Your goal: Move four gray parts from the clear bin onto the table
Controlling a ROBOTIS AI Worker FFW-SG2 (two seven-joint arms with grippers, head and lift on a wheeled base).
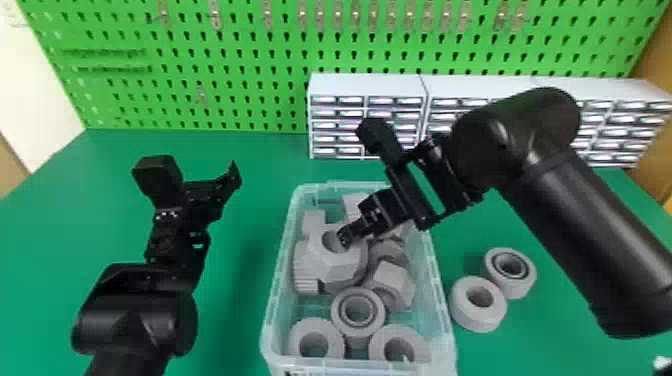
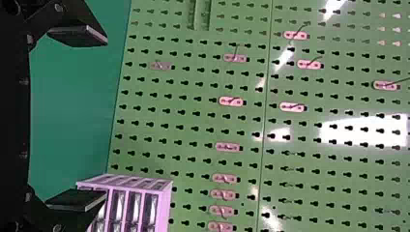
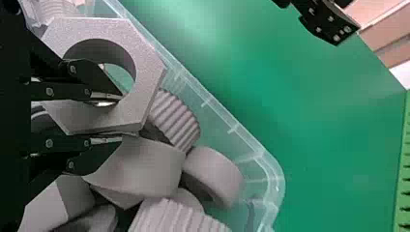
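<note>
My right gripper (image 1: pixel 345 236) reaches into the clear bin (image 1: pixel 434 295), at a large gray hexagonal nut (image 1: pixel 345 265). In the right wrist view my right gripper (image 3: pixel 118 118) is shut on one wall of the hexagonal nut (image 3: pixel 145 72), one finger inside its hole and the other against its outer side. Two gray rings, one plain (image 1: pixel 467 312) and one with an inner ring (image 1: pixel 520 287), rest on the table right of the bin. My left gripper (image 1: pixel 231 181) is held left of the bin; in the left wrist view the left gripper (image 2: pixel 80 118) is open and holds nothing.
More gray parts lie in the bin, among them a ring (image 1: pixel 357 291) and a ribbed part (image 3: pixel 176 118). White drawer cabinets (image 1: pixel 367 85) stand behind, before a green pegboard (image 1: pixel 225 75). Green table (image 1: pixel 260 160) surrounds the bin.
</note>
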